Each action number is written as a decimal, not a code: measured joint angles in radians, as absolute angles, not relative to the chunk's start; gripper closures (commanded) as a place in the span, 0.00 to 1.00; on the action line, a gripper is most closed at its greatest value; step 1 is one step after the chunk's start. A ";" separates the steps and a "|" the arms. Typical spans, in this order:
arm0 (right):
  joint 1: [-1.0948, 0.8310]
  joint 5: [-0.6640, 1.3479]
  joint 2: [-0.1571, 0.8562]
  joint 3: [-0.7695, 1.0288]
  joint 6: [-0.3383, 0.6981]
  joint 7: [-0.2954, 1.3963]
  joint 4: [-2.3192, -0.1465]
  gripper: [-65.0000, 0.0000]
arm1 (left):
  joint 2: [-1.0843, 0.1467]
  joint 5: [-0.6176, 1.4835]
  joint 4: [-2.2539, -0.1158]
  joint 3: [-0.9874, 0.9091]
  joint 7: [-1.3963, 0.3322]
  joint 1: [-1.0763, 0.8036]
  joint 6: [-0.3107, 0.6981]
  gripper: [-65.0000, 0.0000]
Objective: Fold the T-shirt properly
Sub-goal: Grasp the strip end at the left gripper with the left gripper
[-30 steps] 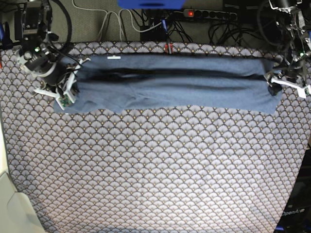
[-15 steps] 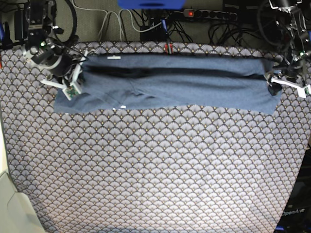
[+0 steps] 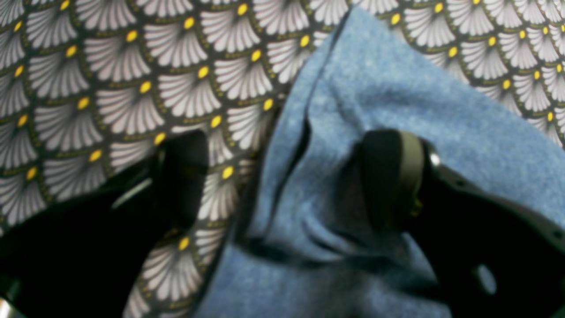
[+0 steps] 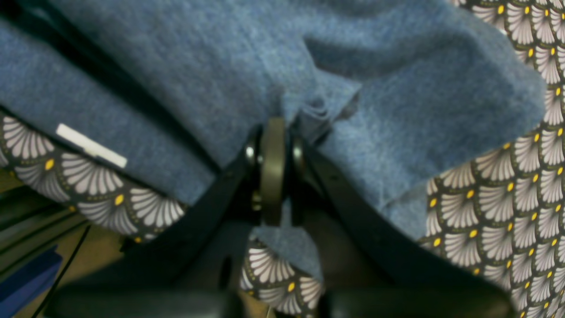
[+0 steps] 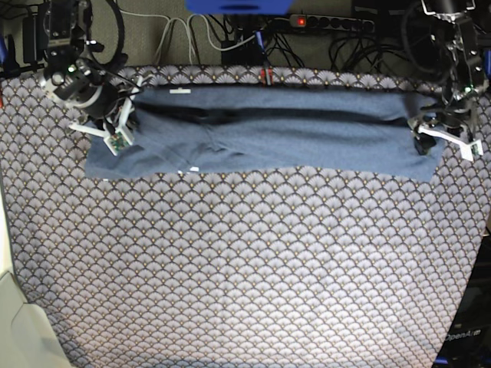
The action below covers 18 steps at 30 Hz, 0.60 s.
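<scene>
The slate-blue T-shirt [image 5: 276,138] lies as a long folded band across the far part of the tablecloth, with its white neck label [image 5: 180,91] at the back edge. My right gripper [image 5: 121,126] is at the shirt's left end, and the right wrist view shows it [image 4: 273,132] shut on a bunched pinch of the shirt [image 4: 220,53]. My left gripper [image 5: 424,134] is at the shirt's right end. In the left wrist view it [image 3: 287,176] is open, with one finger [image 3: 393,176] on the shirt [image 3: 375,75] and the other on the cloth.
The scallop-patterned tablecloth [image 5: 245,268] covers the whole table. Cables and a power strip [image 5: 330,23] lie behind the far edge. A pale object [image 5: 19,330] sits at the near left corner.
My right gripper has moved back with the shirt's left end, drawing that fold inward. My left gripper has shifted slightly inward at the right end.
</scene>
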State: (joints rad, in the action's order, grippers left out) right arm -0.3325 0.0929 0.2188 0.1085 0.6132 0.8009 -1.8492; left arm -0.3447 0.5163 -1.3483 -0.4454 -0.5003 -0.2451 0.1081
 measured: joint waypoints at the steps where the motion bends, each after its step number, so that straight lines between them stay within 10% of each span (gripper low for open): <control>1: -0.333 0.093 0.219 0.109 0.613 0.801 -1.849 1.00 | -0.345 0.517 -1.348 -0.440 -0.500 -0.243 0.109 0.19; 11: -0.327 0.093 0.221 0.109 0.613 0.801 -1.849 1.00 | -0.350 0.538 -1.253 -0.438 -0.438 -0.202 0.135 0.22; 18: -0.327 0.093 0.221 0.109 0.613 0.801 -1.847 1.00 | -0.353 0.560 -1.242 -0.443 -0.442 -0.202 0.125 0.86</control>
